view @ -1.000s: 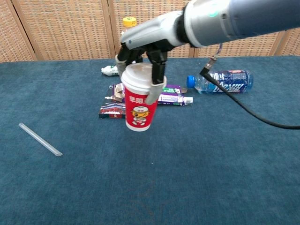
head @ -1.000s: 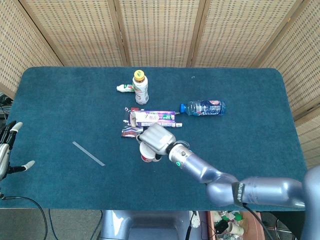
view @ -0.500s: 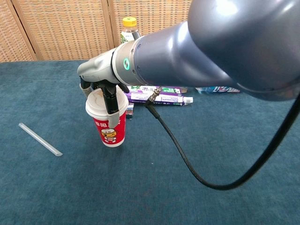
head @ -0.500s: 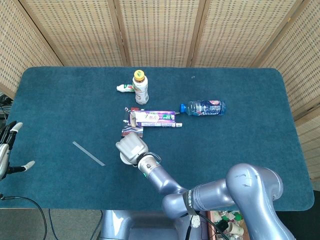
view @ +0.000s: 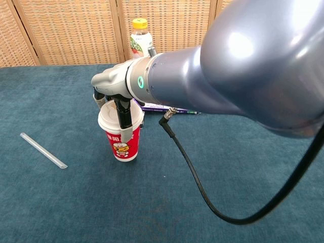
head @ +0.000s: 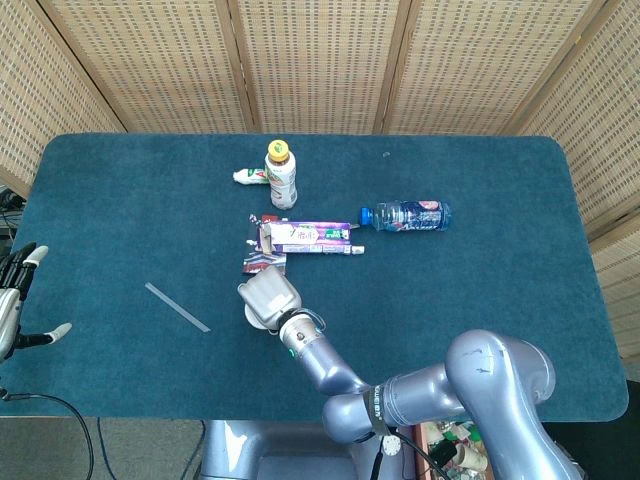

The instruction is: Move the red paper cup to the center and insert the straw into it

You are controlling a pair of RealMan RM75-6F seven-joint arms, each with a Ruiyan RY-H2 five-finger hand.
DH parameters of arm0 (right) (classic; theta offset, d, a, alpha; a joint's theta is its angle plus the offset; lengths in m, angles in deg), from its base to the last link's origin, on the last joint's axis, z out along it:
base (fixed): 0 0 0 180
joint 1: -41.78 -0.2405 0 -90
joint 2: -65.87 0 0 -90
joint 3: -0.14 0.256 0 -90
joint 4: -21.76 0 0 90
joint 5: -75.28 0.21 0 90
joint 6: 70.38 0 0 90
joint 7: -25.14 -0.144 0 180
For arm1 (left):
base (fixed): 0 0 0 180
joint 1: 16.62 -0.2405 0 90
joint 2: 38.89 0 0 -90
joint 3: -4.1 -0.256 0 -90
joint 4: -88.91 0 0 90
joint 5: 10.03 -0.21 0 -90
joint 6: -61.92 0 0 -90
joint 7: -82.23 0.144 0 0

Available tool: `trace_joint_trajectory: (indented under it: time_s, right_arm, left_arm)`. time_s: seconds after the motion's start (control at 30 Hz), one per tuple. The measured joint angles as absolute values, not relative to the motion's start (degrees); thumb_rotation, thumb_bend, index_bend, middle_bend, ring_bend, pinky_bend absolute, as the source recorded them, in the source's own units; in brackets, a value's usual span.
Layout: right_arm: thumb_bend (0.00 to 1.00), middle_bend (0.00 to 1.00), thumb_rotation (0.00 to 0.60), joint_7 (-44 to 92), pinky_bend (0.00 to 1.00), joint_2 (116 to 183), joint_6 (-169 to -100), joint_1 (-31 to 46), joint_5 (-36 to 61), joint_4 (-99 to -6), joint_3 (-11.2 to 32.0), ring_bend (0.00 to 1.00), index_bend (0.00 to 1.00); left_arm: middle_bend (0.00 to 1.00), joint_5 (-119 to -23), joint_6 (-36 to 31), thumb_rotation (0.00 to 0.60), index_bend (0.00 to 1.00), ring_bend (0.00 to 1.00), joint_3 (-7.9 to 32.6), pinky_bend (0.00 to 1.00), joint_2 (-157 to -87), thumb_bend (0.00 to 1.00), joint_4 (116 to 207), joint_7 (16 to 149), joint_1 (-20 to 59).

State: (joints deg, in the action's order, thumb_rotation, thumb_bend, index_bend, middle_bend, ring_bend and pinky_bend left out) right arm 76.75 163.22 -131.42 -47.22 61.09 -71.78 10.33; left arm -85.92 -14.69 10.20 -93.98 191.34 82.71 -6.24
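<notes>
Near the table's middle, my right hand (view: 117,90) grips the cup (view: 121,132) upright on the cloth; the straw (view: 42,150) lies untouched to its left, my left hand (head: 15,300) spread, empty.

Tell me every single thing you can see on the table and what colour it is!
red paper cup: one, red with a white lid, standing near the table's middle front.
straw: one, clear, lying flat left of the cup.
yellow-capped bottle: one, upright, at the back.
water bottle: one, clear with a blue cap, lying on its side, right of centre.
purple box: one, lying flat mid-table.
small tube: one, white, beside the upright bottle.
table: one, dark blue cloth.
right hand: grey, holds the cup from above.
left hand: at the left edge, holding nothing.
</notes>
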Motion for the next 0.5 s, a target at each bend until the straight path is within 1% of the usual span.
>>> trace_joint_trajectory:
  time_s: [0.07, 0.13, 0.2, 0.3, 0.37, 0.43, 0.5]
  right_arm:
    - [0.18, 0.52, 0.600, 77.20, 0.60, 163.58, -132.10, -46.71, 60.49, -71.87, 10.00, 0.45, 0.50]
    - [0.08, 0.45, 0.600, 77.35, 0.57, 163.75, -132.48, -46.31, 59.75, -72.12, 9.83, 0.39, 0.50]
    - [0.04, 0.39, 0.600, 77.99, 0.52, 163.89, -132.83, -45.92, 59.32, -72.45, 9.66, 0.33, 0.48]
    - [0.00, 0.33, 0.600, 78.87, 0.46, 164.18, -133.31, -45.49, 58.88, -72.70, 9.55, 0.28, 0.45]
    - [0.00, 0.31, 0.600, 79.28, 0.40, 164.42, -133.62, -45.15, 58.62, -72.75, 9.64, 0.27, 0.43]
    - [0.00, 0.29, 0.600, 79.69, 0.29, 164.48, -133.68, -44.93, 58.34, -72.85, 9.68, 0.25, 0.41]
    - [0.00, 0.26, 0.600, 80.07, 0.25, 164.44, -133.88, -44.67, 57.86, -73.05, 9.66, 0.22, 0.38]
  left_arm:
    - [0.00, -86.10, -14.74, 0.600, 0.00, 0.00, 10.12, 0.00, -94.00, 0.08, 191.37, 82.64, -6.26]
    - [0.00, -86.34, -14.70, 0.600, 0.00, 0.00, 10.00, 0.00, -94.04, 0.08, 191.36, 82.46, -6.25]
    - [0.00, -86.45, -14.63, 0.600, 0.00, 0.00, 9.92, 0.00, -94.06, 0.08, 191.32, 82.51, -6.20]
    - [0.00, -86.56, -14.64, 0.600, 0.00, 0.00, 9.84, 0.00, -94.10, 0.08, 191.36, 82.59, -6.19]
    - [0.00, -86.60, -14.72, 0.600, 0.00, 0.00, 9.80, 0.00, -94.11, 0.08, 191.41, 82.58, -6.22]
    - [0.00, -86.61, -14.81, 0.600, 0.00, 0.00, 9.77, 0.00, -94.11, 0.08, 191.44, 82.50, -6.28]
    - [0.00, -86.60, -14.74, 0.600, 0.00, 0.00, 9.74, 0.00, -94.11, 0.08, 191.46, 82.55, -6.24]
